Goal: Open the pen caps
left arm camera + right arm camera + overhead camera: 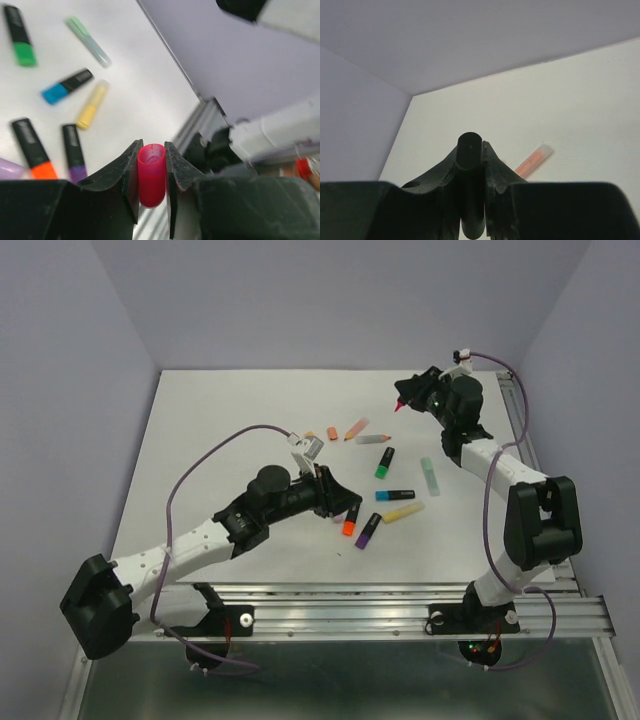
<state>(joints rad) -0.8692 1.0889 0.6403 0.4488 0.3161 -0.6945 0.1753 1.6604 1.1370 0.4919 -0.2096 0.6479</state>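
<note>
- Up close, your left pincer [151, 147] pinches a red cap [151, 175], open end outward; the overhead view hides that cap.
- Beyond its tips lie the orange pen [34, 152], purple pen [74, 152], yellow pen [91, 106] and blue pen [66, 86].
- Your right pincer [470, 149] is clamped on a black pen [470, 190]; only the overhead view shows its bare red tip [398, 408].
- Past the right pincer lies a peach pen [533, 159], which the left wrist view misses.
- Print on the pens is too blurred to read.
</note>
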